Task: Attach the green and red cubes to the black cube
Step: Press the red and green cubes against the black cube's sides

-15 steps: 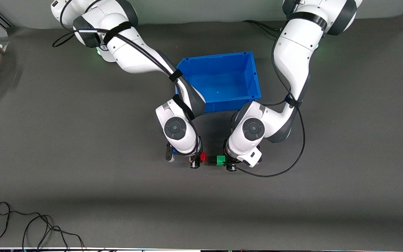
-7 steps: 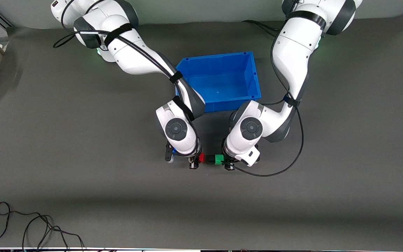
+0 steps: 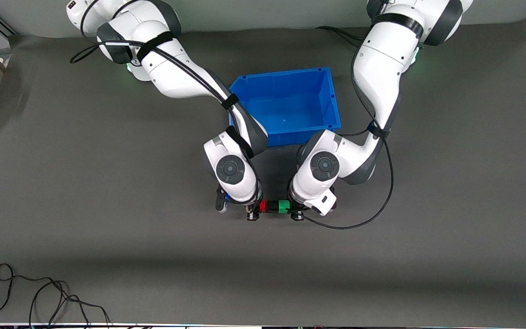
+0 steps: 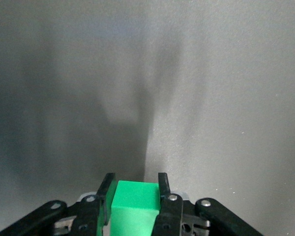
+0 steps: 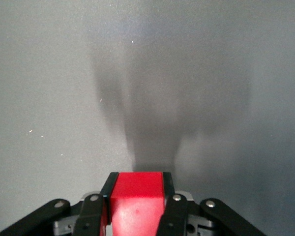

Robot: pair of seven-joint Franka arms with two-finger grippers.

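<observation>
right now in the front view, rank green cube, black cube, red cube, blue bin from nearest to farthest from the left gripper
1. green cube, held in the left gripper
2. black cube, between the coloured cubes
3. red cube, held in the right gripper
4. blue bin, farther from the camera

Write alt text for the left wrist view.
The left claw is shut on a bright green cube, one black finger pressed against each side. Past the cube lies only grey mat, crossed by soft shadows.

Blue bin (image 3: 290,75) blocked tabletop (image 3: 450,183) just above both tools; tabletop lay open nearer camera.
</observation>
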